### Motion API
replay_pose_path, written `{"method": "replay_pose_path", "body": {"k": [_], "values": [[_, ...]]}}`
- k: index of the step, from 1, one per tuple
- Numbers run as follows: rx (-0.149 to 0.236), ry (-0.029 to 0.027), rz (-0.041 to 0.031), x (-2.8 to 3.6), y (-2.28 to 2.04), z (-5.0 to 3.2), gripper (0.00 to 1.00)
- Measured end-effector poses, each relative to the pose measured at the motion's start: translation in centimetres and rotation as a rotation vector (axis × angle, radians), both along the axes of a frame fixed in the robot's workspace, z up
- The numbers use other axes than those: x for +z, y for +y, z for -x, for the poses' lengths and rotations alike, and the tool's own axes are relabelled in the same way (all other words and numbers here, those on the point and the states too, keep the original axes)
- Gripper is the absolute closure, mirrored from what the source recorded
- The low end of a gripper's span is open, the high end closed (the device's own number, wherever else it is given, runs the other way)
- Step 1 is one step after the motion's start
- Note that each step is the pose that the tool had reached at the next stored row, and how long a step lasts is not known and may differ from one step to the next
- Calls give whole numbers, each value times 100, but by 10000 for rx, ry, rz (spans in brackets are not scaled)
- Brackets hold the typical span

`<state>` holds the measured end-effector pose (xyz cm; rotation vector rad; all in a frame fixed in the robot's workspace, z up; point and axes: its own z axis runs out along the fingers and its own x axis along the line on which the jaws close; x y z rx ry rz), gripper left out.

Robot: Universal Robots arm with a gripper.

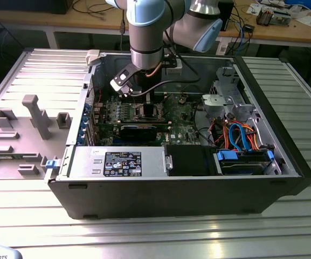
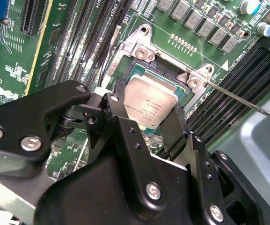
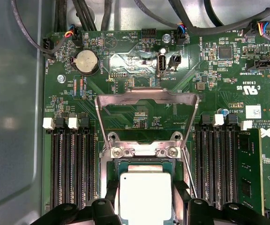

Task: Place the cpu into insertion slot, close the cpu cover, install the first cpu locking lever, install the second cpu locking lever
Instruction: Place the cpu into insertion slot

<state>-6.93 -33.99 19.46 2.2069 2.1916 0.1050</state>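
I noted fingers (image 2: 120, 115) clamped on two opposite edges of the cpu (image 2: 149, 101), at the insertion slot (image 3: 142, 151), upper centre in the exterior view. The cpu cover (image 3: 146, 96) stood raised open.

One arm (image 1: 145, 38), grey tube sections with pale blue joint caps. In the exterior view the last section hangs vertical; an elbow joint (image 1: 199, 26) sits off to the exterior view's right.

Wrist (image 1: 144, 73): pointed straight down.

One gripper (image 2: 146, 115), black, two-fingered, with bolted linkage plates, seen from above in both wrist views (image 3: 146, 201). Its fingers (image 2: 117, 110) stand on opposite edges of the cpu (image 2: 149, 101) and press against it (no gap shows on either side). The jaws are drawn in to the chip's width, both fingers upright and parallel.
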Motion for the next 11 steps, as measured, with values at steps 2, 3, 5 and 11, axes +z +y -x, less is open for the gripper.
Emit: {"method": "replay_pose_path", "body": {"k": [2, 3, 5, 11], "values": [[0, 0, 0, -1, 0, 0, 46], [0, 1, 1, -1, 0, 0, 46], [0, -5, -16, -7, 3, -1, 45], [0, 0, -1, -8, 0, 0, 39]]}}
